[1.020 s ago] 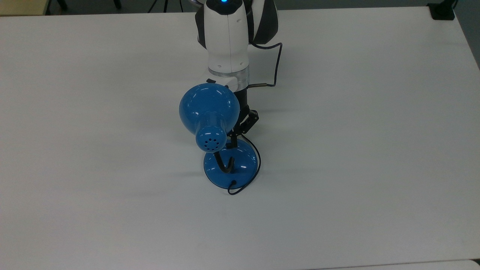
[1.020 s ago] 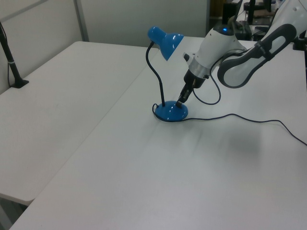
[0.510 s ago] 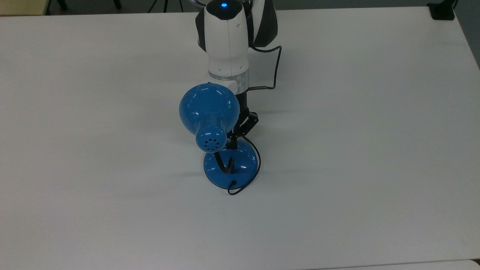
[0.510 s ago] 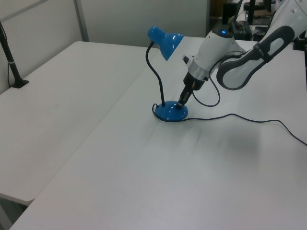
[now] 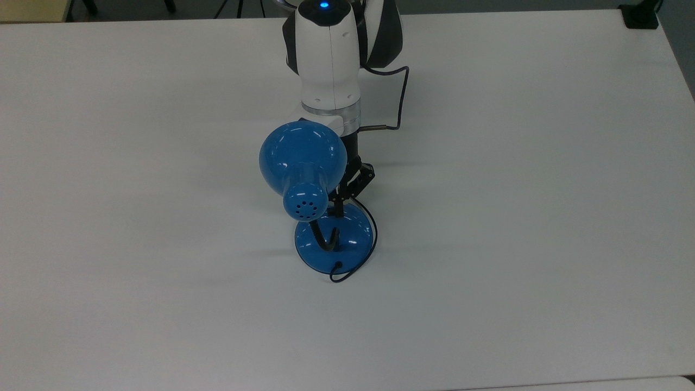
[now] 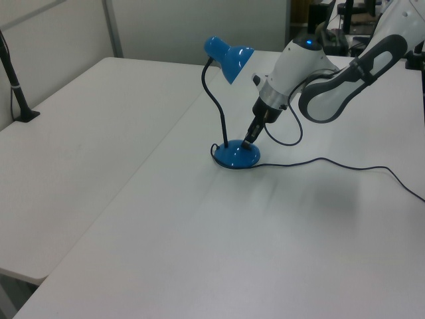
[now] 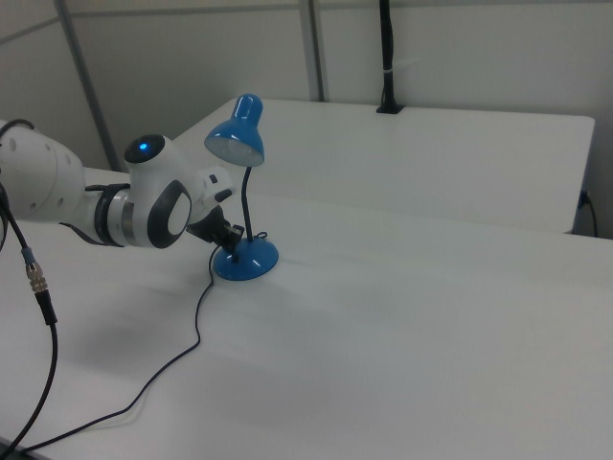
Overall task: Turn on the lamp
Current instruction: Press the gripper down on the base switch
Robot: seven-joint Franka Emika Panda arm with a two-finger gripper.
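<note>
Tool (image 6: 250,140) slightly raised off lamp (image 6: 234,155)

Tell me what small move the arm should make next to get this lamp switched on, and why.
Probably a short press down. The claw sits at the top of the lamp's round blue base, beside the gooseneck, and the shade shows no glow, so the switch likely isn't pushed yet.

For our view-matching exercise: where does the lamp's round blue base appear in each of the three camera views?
Top view: the base lies just below centre, under the shade.
Left view: the base sits at centre, beside the gripper.
Right view: the base lies left of centre.
Shared landmark: the black gooseneck rising from the base.
</note>
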